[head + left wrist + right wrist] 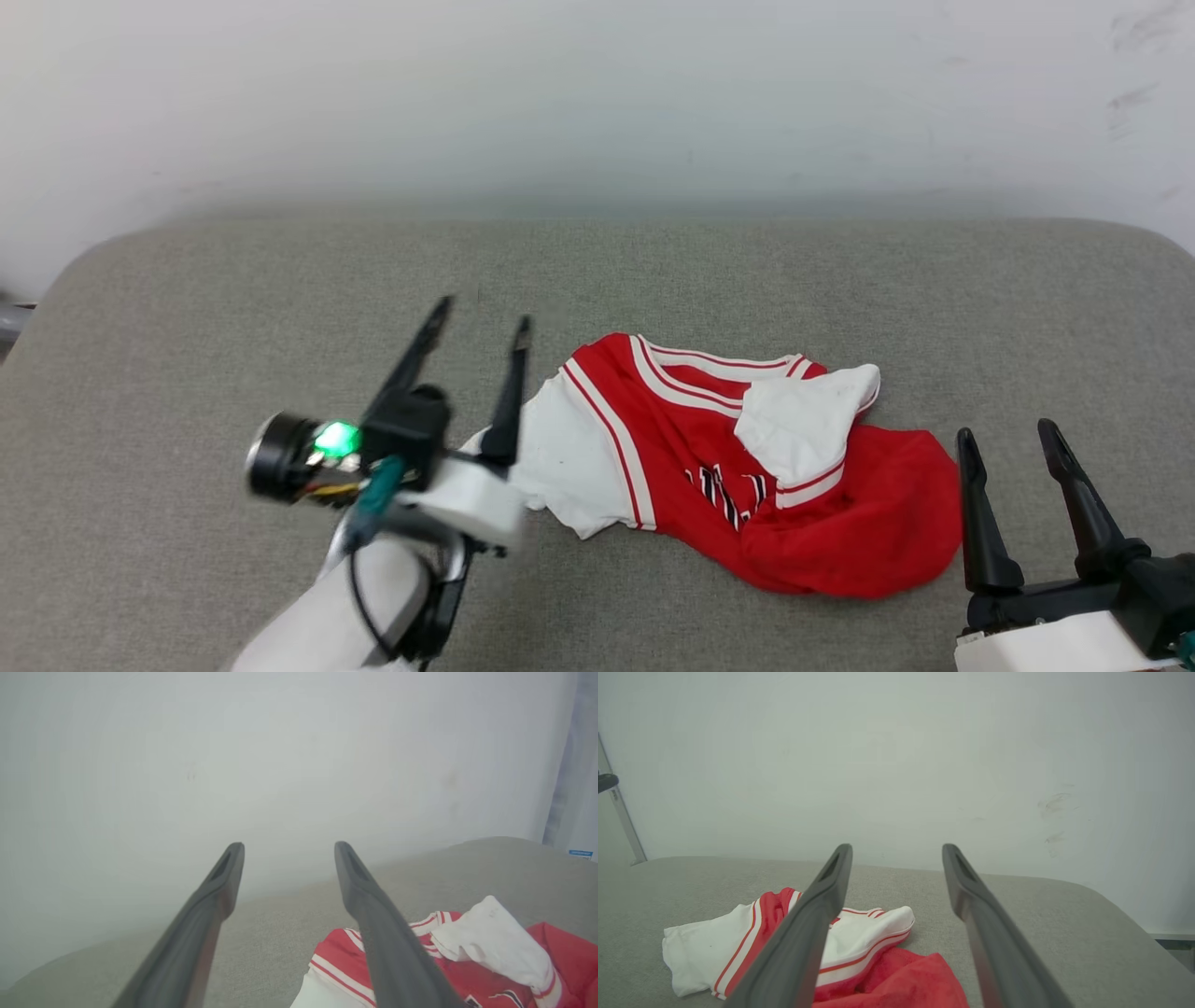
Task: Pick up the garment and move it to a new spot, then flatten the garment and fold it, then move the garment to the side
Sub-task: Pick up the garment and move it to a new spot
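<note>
The garment (747, 467), red with white sleeves and striped trim, lies crumpled on the grey cushioned surface (653, 271), part of its black lettering showing. My left gripper (481, 322) stands open just left of its white sleeve, raised above the surface, nothing between the fingers. In the left wrist view the garment (490, 956) lies low right of my left gripper (288, 847). My right gripper (1006, 431) stands open at the garment's right edge, empty. From the right wrist, the garment (738, 947) sits at lower left of my right gripper (896, 848).
A pale wall (597, 93) rises behind the surface. The surface's rounded corners show at the back left (84, 261) and back right (1148, 233). Bare grey cushion stretches left of and behind the garment.
</note>
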Controlling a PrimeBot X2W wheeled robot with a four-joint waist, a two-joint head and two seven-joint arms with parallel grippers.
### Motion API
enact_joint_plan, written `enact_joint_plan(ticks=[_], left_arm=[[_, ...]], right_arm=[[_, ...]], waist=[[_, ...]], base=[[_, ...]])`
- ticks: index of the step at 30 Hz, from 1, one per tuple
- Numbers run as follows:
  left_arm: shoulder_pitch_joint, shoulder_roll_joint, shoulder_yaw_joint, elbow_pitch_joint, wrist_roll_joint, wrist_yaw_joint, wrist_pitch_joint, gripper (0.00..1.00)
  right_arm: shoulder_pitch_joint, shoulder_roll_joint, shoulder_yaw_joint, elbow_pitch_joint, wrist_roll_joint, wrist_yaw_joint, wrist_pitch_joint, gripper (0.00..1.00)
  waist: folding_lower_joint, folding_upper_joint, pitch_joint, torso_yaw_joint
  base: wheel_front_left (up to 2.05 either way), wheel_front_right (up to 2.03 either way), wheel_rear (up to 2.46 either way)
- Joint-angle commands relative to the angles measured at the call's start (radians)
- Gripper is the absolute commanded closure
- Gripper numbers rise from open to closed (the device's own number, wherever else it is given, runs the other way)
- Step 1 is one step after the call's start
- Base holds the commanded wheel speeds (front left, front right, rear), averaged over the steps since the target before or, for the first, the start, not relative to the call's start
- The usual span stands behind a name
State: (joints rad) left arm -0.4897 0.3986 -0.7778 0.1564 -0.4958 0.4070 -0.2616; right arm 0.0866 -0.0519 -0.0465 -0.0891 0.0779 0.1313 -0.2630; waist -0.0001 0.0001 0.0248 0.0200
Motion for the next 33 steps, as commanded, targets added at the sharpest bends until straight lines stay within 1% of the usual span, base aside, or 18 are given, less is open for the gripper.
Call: enact_joint_plan(ticks=[1,3,6,10,14,19,24,30,33], left_arm=[[0.06,0.015,0.046,-0.035,0.018,0.019,-0.004,0.0],[0.134,0.031,0.113,-0.085,0.047,0.035,-0.003,0.0],[0.237,0.038,0.221,-0.154,0.093,0.039,-0.004,0.0],[0.367,0.009,0.347,-0.22,0.149,0.022,-0.004,0.0],[0.467,-0.035,0.446,-0.24,0.198,-0.025,-0.004,0.0],[0.543,-0.105,0.521,-0.227,0.252,-0.099,-0.004,0.0],[0.577,-0.173,0.579,-0.199,0.299,-0.163,-0.004,0.0],[0.586,-0.221,0.649,-0.166,0.342,-0.234,-0.004,0.0],[0.585,-0.242,0.678,-0.153,0.363,-0.262,-0.004,0.0]], right_arm=[[0.013,0.003,-0.001,0.002,-0.007,-0.001,-0.003,0.0],[0.018,0.003,-0.004,0.004,-0.007,-0.001,-0.003,0.0],[0.017,0.003,-0.004,0.005,-0.01,-0.001,-0.003,0.0],[0.021,0.003,-0.008,0.008,-0.009,-0.001,-0.003,0.0],[0.026,0.003,-0.007,0.016,-0.007,-0.001,-0.003,0.0],[0.033,0.003,-0.002,0.035,0.001,-0.001,-0.003,0.0],[0.039,0.003,-0.002,0.055,0.01,-0.001,-0.003,0.0],[0.043,0.003,0.001,0.077,0.015,-0.001,-0.003,0.0],[0.043,0.003,0.001,0.086,0.017,-0.001,-0.003,0.0]], waist=[[0.0001,-0.0001,-0.006,0.002],[0.0001,-0.0001,-0.01,0.003],[0.0001,-0.0001,-0.012,0.005],[0.0001,-0.0001,-0.017,0.01],[0.0001,-0.0001,-0.023,0.013],[0.0001,-0.0001,-0.029,0.016],[0.0001,-0.0001,-0.034,0.017],[0.0001,-0.0001,-0.038,0.014],[0.0001,-0.0001,-0.038,0.013]], base=[[0.0,0.0,0.0],[0.0,0.0,0.0],[0.0,0.0,0.0],[0.0,0.0,0.0],[0.0,0.0,0.0],[0.0,0.0,0.0],[0.0,0.0,0.0],[0.0,0.0,0.0],[0.0,0.0,0.0]])
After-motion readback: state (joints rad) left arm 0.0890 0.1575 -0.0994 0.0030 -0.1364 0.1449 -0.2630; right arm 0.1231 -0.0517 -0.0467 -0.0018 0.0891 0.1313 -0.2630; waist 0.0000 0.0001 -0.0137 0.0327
